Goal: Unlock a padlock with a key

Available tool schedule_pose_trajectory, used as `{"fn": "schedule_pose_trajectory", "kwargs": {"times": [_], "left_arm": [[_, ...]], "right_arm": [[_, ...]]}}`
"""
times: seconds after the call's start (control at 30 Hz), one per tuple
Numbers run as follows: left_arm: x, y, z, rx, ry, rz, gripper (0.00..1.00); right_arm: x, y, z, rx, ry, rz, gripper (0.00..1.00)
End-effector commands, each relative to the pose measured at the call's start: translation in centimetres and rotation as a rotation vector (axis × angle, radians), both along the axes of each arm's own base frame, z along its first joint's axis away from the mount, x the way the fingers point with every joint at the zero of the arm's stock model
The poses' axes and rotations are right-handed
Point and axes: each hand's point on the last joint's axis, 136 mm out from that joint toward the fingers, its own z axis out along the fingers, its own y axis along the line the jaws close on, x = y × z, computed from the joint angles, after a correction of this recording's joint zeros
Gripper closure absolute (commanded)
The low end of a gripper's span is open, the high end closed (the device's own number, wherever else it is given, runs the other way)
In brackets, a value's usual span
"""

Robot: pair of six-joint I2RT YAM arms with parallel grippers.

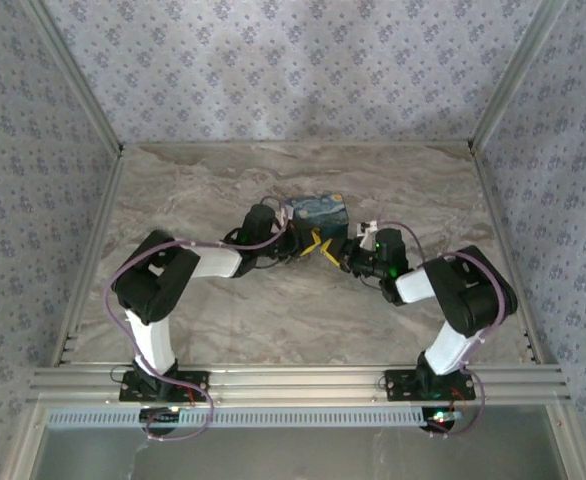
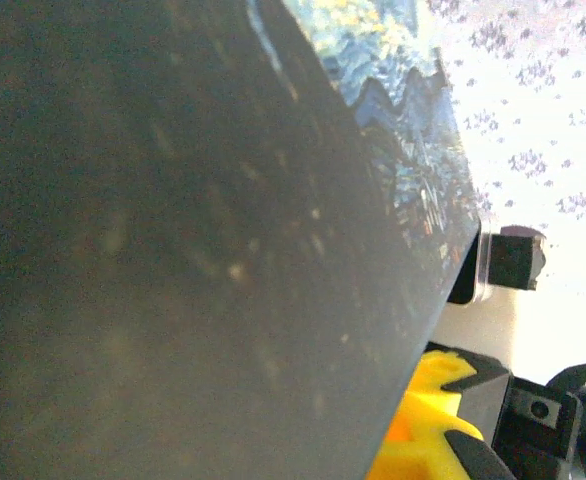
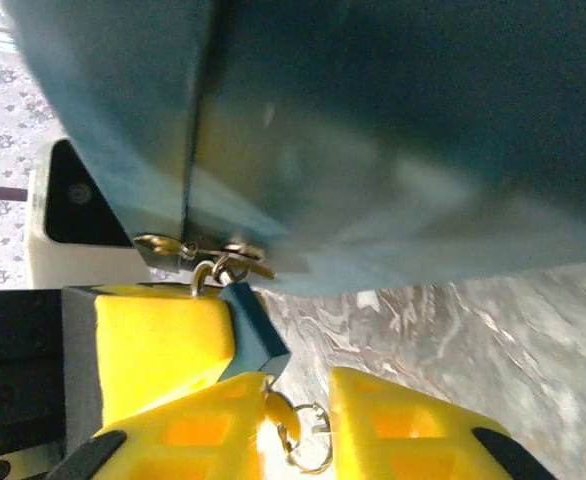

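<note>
Right fingers [image 3: 403,420] either side of key [image 3: 278,412], blue padlock [image 3: 253,340] just above.

the setting is a robot test cell of the laboratory type. indicators are as follows. a flat desk [image 1: 223,320] with a marble-pattern surface is enclosed on three sides by walls [image 1: 303,70] covered in a repeating floral print. bare aluminium frame posts [image 1: 74,75] run up the corners. the left arm [image 1: 158,295] and right arm [image 1: 463,300] are bolted to an aluminium rail [image 1: 293,382] at the near edge. exposed cables [image 1: 113,287] loop along the arms.
</note>
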Motion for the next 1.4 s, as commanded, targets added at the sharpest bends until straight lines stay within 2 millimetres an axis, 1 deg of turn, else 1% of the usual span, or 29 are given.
{"fn": "schedule_pose_trajectory", "kwargs": {"times": [0.0, 0.07, 0.17, 0.23, 0.3, 0.37, 0.53, 0.77, 0.83, 0.97, 1.07, 1.17, 1.27, 1.37], "left_arm": [[-1.1, -0.4, 2.3, -0.024, -0.051, -0.061, 1.00], [-1.2, -0.4, 2.3, -0.018, -0.056, -0.060, 1.00], [-1.4, -0.4, 2.2, 0.009, -0.063, -0.059, 1.00], [-1.4, -0.5, 2.4, 0.019, -0.071, -0.056, 1.00], [-1.5, -0.7, 2.4, 0.018, -0.070, -0.058, 1.00], [-1.5, -0.8, 2.4, 0.022, -0.071, -0.058, 1.00], [-1.5, -1.0, 2.1, 0.033, -0.064, -0.055, 1.00], [-2.1, -0.8, 1.4, 0.079, -0.040, -0.062, 1.00], [-2.2, -0.9, 1.3, 0.093, -0.040, -0.069, 1.00], [-2.1, -1.1, 1.5, 0.089, -0.038, -0.071, 1.00], [-2.0, -1.2, 1.6, 0.086, -0.039, -0.072, 1.00], [-1.9, -1.4, 1.8, 0.079, -0.038, -0.075, 1.00], [-1.9, -1.6, 2.2, 0.069, -0.039, -0.083, 1.00], [-1.8, -1.6, 2.4, 0.063, -0.039, -0.086, 1.00]], "right_arm": [[-1.7, -1.4, -1.2, -0.110, 0.025, 0.022, 0.68], [-2.5, -2.1, -1.5, -0.172, 0.031, 0.037, 0.66], [-3.6, -3.0, -1.2, -0.255, 0.023, 0.051, 0.65], [-4.2, -3.3, -0.9, -0.290, 0.019, 0.058, 0.66], [-4.7, -3.2, -0.4, -0.292, 0.008, 0.069, 0.66], [-5.2, -2.9, -0.4, -0.329, 0.001, 0.090, 0.66], [-6.2, -2.2, -0.5, -0.536, -0.063, 0.148, 0.67], [-6.0, -2.8, -0.3, -0.687, -0.112, 0.167, 0.66], [-5.9, -3.0, -0.3, -0.751, -0.135, 0.178, 0.66], [-5.5, -3.1, 0.4, -0.846, -0.196, 0.187, 0.63], [-5.3, -2.5, 0.9, -0.890, -0.238, 0.204, 0.59], [-5.1, -1.9, 0.8, -0.934, -0.278, 0.228, 0.55], [-4.7, -1.0, 0.9, -0.980, -0.330, 0.260, 0.53], [-4.2, -0.6, 1.0, -1.002, -0.354, 0.267, 0.53]]}}
